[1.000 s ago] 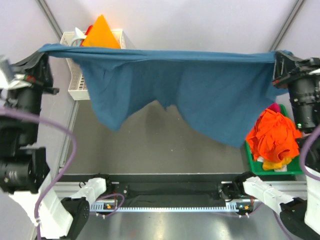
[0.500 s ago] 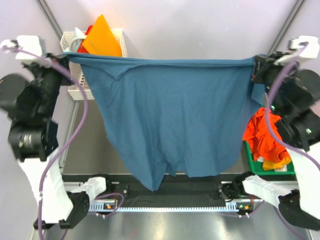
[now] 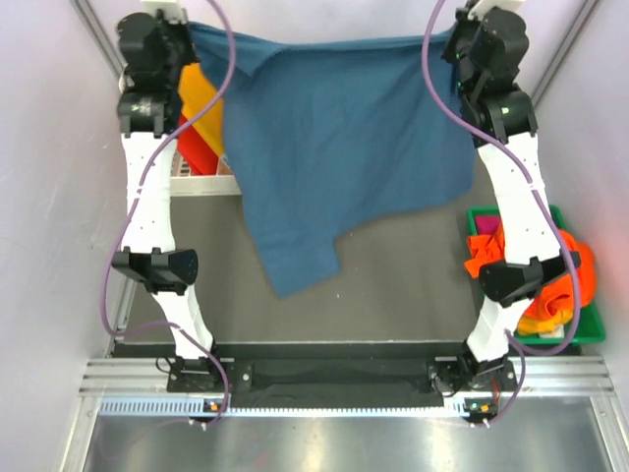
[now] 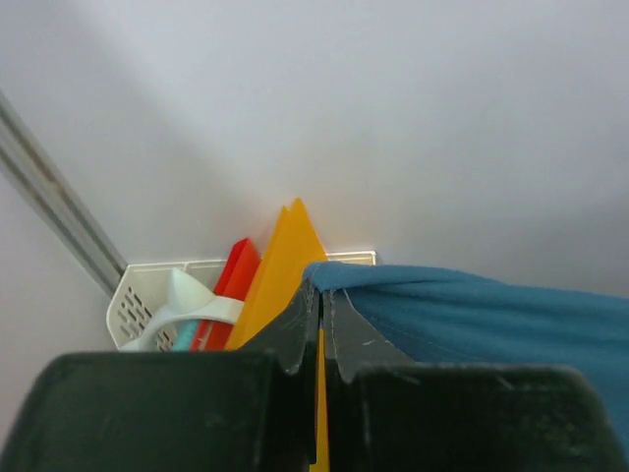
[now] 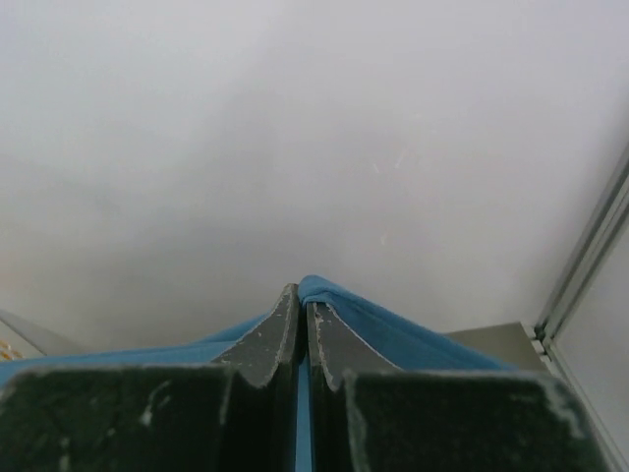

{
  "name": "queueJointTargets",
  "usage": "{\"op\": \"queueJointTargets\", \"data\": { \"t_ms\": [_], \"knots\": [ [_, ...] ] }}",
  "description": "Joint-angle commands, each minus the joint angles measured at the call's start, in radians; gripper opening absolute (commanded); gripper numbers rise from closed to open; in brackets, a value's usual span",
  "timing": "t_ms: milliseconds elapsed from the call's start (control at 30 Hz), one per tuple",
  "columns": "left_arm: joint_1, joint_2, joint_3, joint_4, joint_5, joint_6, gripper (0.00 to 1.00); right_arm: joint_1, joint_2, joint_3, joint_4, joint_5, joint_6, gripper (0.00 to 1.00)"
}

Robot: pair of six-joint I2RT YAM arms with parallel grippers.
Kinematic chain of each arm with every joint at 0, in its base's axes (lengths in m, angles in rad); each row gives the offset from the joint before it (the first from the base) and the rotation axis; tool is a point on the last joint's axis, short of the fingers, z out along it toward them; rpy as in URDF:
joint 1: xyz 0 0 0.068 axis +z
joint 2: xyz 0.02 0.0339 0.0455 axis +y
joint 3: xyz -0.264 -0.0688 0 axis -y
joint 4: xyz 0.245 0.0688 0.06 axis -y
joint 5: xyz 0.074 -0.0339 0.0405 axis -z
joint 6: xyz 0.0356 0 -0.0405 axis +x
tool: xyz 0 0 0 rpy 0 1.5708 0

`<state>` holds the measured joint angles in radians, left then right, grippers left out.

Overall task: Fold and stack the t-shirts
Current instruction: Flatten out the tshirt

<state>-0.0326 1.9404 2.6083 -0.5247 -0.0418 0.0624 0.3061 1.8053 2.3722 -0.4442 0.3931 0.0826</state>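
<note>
A dark teal-blue t-shirt (image 3: pixel 334 138) hangs spread between both arms at the far end of the table, its lower end trailing toward the table's middle. My left gripper (image 3: pixel 189 29) is shut on its top left corner, seen in the left wrist view as blue cloth (image 4: pixel 472 315) pinched at the fingertips (image 4: pixel 320 287). My right gripper (image 3: pixel 454 39) is shut on the top right corner; blue cloth (image 5: pixel 393 329) wraps over its tips (image 5: pixel 301 291). Orange, pink and yellow t-shirts (image 3: pixel 570 285) lie bunched in a green tray (image 3: pixel 536 339) at the right.
A white basket (image 3: pixel 201 182) with orange and red flat pieces (image 4: pixel 280 270) stands at the far left, partly behind the left arm. Both arms stretch from their bases along the table's sides. Grey walls close in at back and sides.
Both arms have swung forward and stretched to the far end, carrying the blue t-shirt away from the near edge. Its hanging end now trails over the table's middle.
</note>
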Motion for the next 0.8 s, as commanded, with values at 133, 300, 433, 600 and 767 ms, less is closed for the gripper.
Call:
{"op": "queueJointTargets", "data": {
  "t_ms": [133, 300, 433, 600, 767],
  "knots": [
    [-0.089, -0.156, -0.074, 0.341, -0.144, 0.112, 0.0, 0.106, -0.17, -0.071, 0.252, 0.11, -0.159, 0.0],
    [-0.058, -0.207, -0.281, 0.312, -0.144, 0.079, 0.0, 0.105, -0.289, -0.4, 0.283, 0.128, -0.121, 0.0],
    [-0.046, -0.337, -0.633, 0.27, -0.092, -0.001, 0.0, 0.11, -0.385, -0.657, 0.288, 0.128, -0.039, 0.0],
    [-0.044, -0.546, -1.045, 0.236, -0.018, -0.033, 0.0, 0.143, -0.558, -1.034, 0.312, 0.171, 0.003, 0.0],
    [-0.044, -0.839, -1.361, 0.131, -0.001, -0.023, 0.0, 0.221, -0.768, -1.287, 0.236, 0.248, 0.06, 0.0]
  ]
}}
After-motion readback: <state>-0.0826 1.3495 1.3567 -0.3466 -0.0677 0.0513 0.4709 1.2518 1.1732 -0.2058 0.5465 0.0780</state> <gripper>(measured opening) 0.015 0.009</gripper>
